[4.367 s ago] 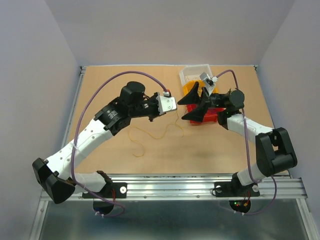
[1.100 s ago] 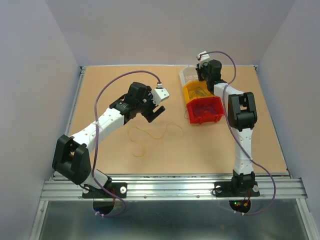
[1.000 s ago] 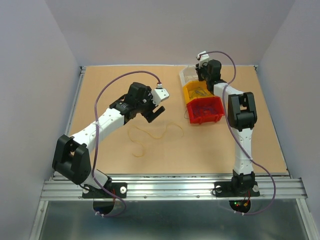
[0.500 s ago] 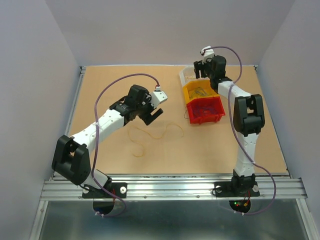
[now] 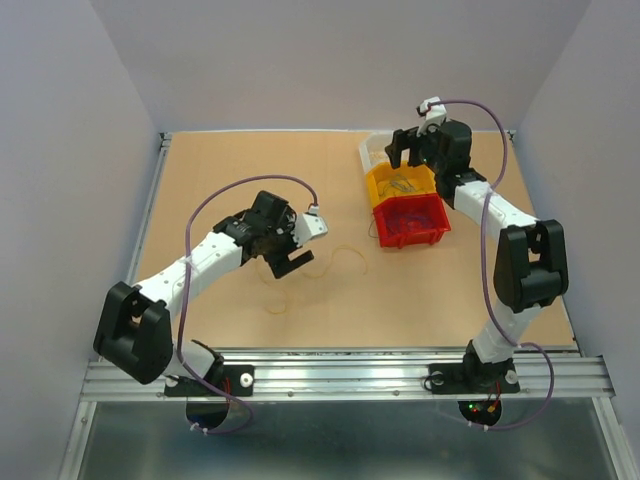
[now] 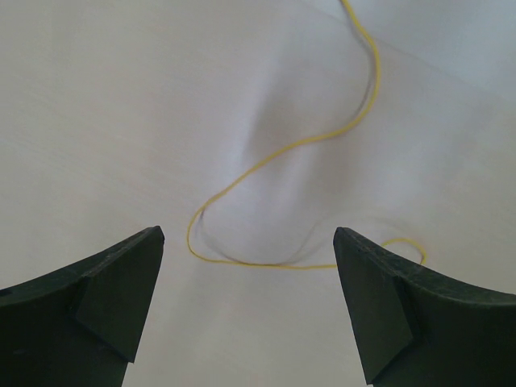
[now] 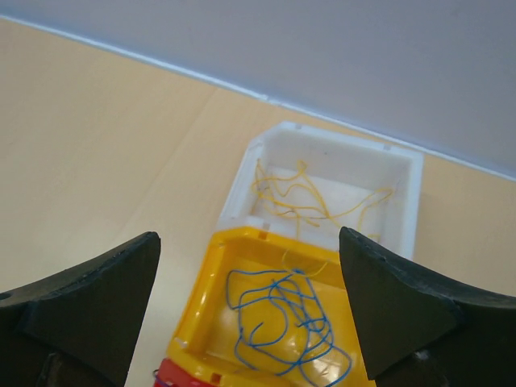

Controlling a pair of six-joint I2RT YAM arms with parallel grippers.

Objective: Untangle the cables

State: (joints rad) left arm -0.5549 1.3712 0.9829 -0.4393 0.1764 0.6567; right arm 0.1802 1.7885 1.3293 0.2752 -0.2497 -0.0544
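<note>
Hovering low over the tan table (image 5: 200, 180), the left gripper (image 6: 250, 242) is spread wide and empty. One thin yellow wire (image 6: 242, 173) curls on the tabletop below, between its fingertips. Three plastic bins follow: a white bin (image 7: 403, 161) with yellow wires (image 7: 306, 201), a yellow bin (image 7: 201, 298) with blue wires (image 7: 282, 314), and a red bin (image 5: 415, 238). Above them, the right gripper (image 7: 250, 235) gapes wide, empty.

walls (image 5: 330, 60): plain lilac-grey | table (image 5: 240, 160): tan board — metal rail (image 5: 340, 375) along near edge
</note>
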